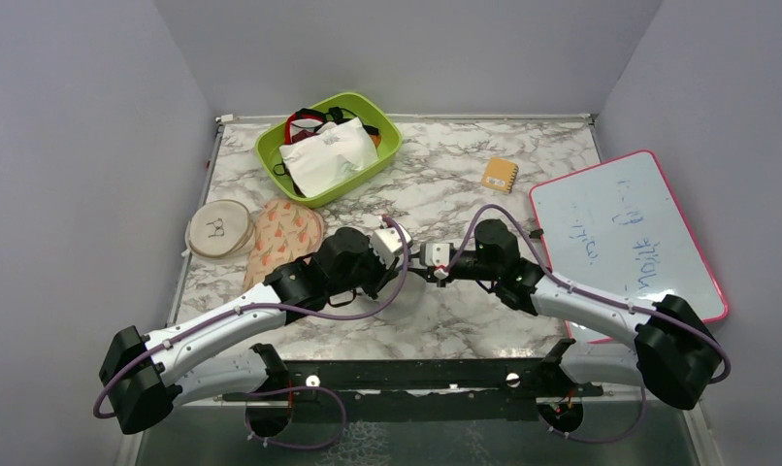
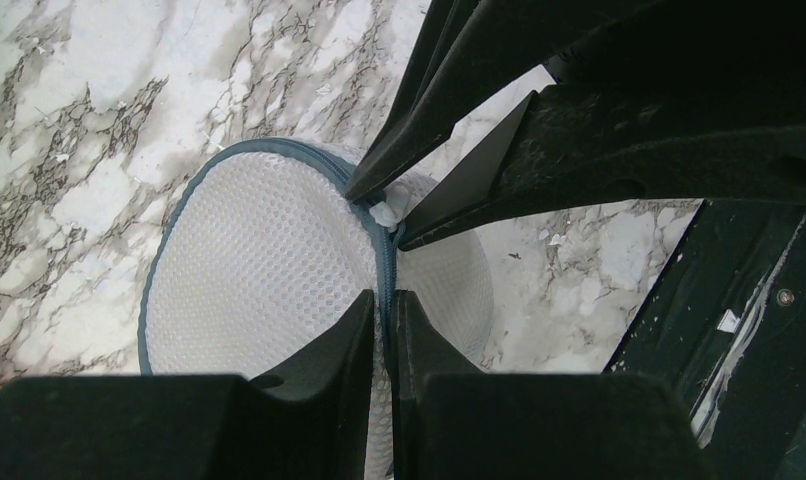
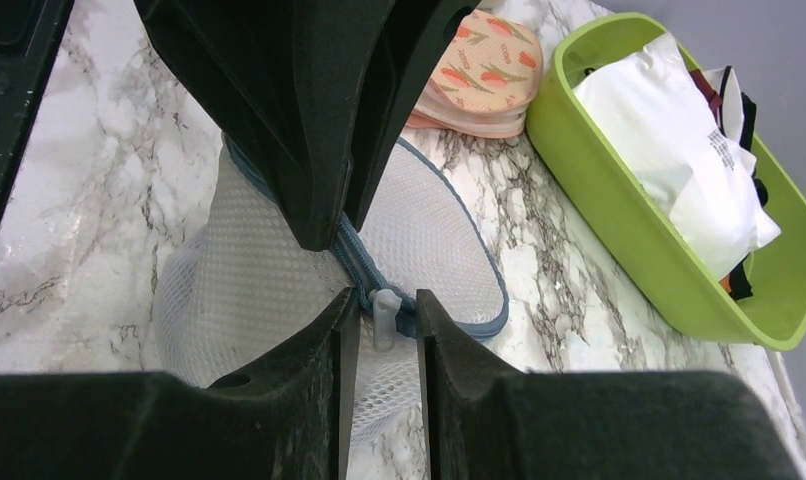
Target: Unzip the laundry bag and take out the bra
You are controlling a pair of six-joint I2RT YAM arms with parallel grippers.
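Laundry bag [image 2: 259,260]: round white mesh pouch, held up above the table, just in from the middle of the tabletop's near edge. The left gripper [image 2: 384,300] is pinched almost fully closed on the grey-blue zip band [image 2: 385,255]. The right gripper [image 3: 387,298], facing it, is narrowed onto the white zip pull [image 3: 384,318]. Toward the left edge lie a tulip-print pouch [image 1: 285,233] and a beige disc [image 1: 217,228]. Toward the far edge stands a green tray [image 1: 271,155]. A whiteboard [image 1: 620,233] lies along the right edge.

Upper centre, I see a green tray [image 1: 360,179] holding a white pouch [image 1: 329,155]. A beige disc [image 1: 218,228] and a tulip-print pad [image 1: 286,231] lie at left, a whiteboard [image 1: 625,233] at right.
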